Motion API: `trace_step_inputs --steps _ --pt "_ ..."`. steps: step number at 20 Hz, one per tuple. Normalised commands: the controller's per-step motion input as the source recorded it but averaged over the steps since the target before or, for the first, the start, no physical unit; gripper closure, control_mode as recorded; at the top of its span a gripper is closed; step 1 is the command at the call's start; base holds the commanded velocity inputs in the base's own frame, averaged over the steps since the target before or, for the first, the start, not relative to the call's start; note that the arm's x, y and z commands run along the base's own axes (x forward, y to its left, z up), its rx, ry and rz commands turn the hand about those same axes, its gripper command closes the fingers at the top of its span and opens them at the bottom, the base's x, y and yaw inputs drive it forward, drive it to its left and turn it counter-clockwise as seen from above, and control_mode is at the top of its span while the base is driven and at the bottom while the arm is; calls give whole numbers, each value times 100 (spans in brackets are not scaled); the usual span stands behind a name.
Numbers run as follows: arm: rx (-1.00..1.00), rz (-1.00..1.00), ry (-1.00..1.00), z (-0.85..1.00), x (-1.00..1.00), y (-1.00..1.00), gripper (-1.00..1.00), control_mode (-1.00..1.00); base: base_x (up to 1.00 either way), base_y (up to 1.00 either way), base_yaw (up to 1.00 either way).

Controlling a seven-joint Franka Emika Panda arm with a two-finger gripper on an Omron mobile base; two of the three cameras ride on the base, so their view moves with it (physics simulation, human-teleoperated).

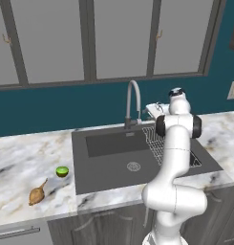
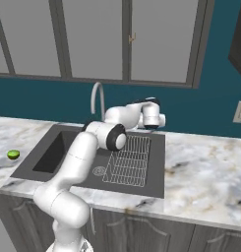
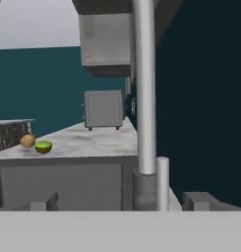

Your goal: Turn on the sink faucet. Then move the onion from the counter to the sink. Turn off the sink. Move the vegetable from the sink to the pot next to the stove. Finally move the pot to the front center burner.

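Observation:
The silver gooseneck sink faucet rises behind the dark grey sink. No water runs from it. My gripper hovers just right of the faucet at the height of its base and is open and empty. In the hand view the faucet stem and its small side lever stand close ahead, between my spread fingertips. The tan onion lies on the marble counter left of the sink. The pot and stove are out of view.
A halved green lime sits on the counter between the onion and the sink. A wire rack fills the sink's right side. A grey boxy appliance stands far along the counter. Upper cabinets line the teal wall.

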Motion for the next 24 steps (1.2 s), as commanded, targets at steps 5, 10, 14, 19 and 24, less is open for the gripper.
trace_step_inputs --steps 5,10,14,19,24 --pt "0 -8 0 -12 -2 40 -100 -100 0 0 0" --pt "-3 -12 0 -14 -3 44 -100 -100 0 0 0" --pt "-5 -14 0 -1 0 32 -100 -100 0 0 0" --pt "-3 -11 1 -1 -1 21 -100 -100 0 0 0" --pt "0 -7 0 -1 0 9 100 -100 0 0 0"
